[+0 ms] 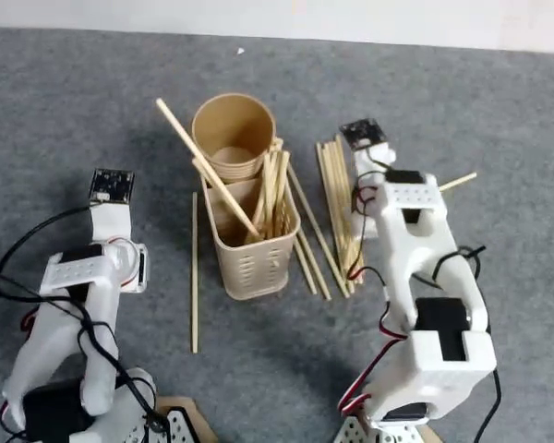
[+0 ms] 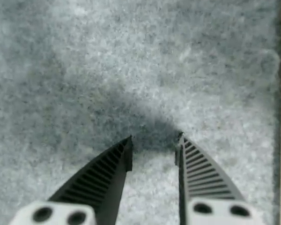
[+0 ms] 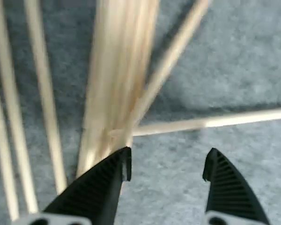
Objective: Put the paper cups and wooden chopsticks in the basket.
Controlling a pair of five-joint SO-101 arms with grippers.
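Observation:
A beige slotted basket stands mid-table. Stacked brown paper cups sit upright in its far end, and several wooden chopsticks lean inside it. One long chopstick slants across the cups. A bundle of loose chopsticks lies right of the basket, and a single chopstick lies to its left. My right gripper hangs open just over that bundle, one finger at its edge, with a crosswise stick ahead. My left gripper is open over bare carpet.
Grey carpet covers the table. The left arm stands left of the basket and the right arm stands right of it, above the loose sticks. One stick end pokes out beyond the right arm.

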